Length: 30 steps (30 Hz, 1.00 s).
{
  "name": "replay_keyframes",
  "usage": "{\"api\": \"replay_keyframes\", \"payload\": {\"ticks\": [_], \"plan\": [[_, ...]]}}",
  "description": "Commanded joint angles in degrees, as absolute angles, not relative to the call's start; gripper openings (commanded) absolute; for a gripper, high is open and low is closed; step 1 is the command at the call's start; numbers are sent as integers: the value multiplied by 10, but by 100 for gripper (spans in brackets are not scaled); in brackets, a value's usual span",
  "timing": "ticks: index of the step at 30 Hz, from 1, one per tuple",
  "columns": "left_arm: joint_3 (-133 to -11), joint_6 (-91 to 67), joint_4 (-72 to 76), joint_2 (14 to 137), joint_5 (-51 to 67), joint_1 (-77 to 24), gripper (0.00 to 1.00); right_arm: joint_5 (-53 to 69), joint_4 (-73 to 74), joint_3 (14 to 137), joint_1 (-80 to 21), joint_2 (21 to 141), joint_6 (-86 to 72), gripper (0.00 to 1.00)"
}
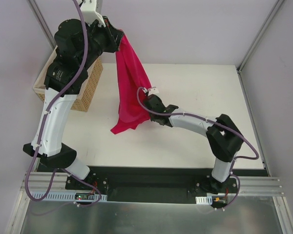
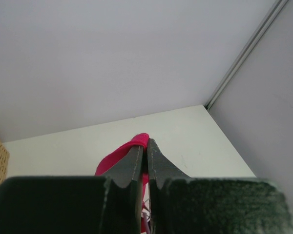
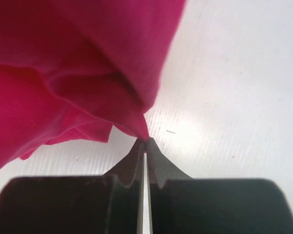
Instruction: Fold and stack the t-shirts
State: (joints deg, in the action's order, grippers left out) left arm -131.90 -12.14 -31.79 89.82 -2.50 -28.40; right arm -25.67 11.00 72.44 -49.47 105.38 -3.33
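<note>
Spreading step. Left gripper (image 1: 120,40) is clenched on shirt (image 1: 131,83), holding it high, with the lower end trailing on table (image 1: 200,92). Right gripper (image 1: 147,109) is pinched onto the side edge. The bite looks thin, possibly just the tip. Next: draw the arms apart and lay the shirt flat.

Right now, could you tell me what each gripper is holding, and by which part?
Both hold one pink t-shirt: the left gripper pinches a bunched fold at its top, the right gripper a tip of cloth low on its edge.
</note>
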Motion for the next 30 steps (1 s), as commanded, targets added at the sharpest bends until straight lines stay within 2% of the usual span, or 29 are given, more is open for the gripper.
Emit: {"api": "replay_keyframes", "payload": {"ticks": [1,10,18,22,30], "plan": [[-1308,-105,-273,860,-33,-277,0,-316,121,744,-502,932,26,1],[-1303,-121,-274,817,-18,-277,0,-411,220,916,-531,758,166,1],[-1307,-168,-273,730,36,-277,0,-463,287,1033,-627,653,264,1],[-1310,-191,-265,687,76,-277,0,-456,301,1056,-687,596,278,1],[-1272,-226,-218,567,106,-277,0,-374,341,1106,-690,524,280,1]]}}
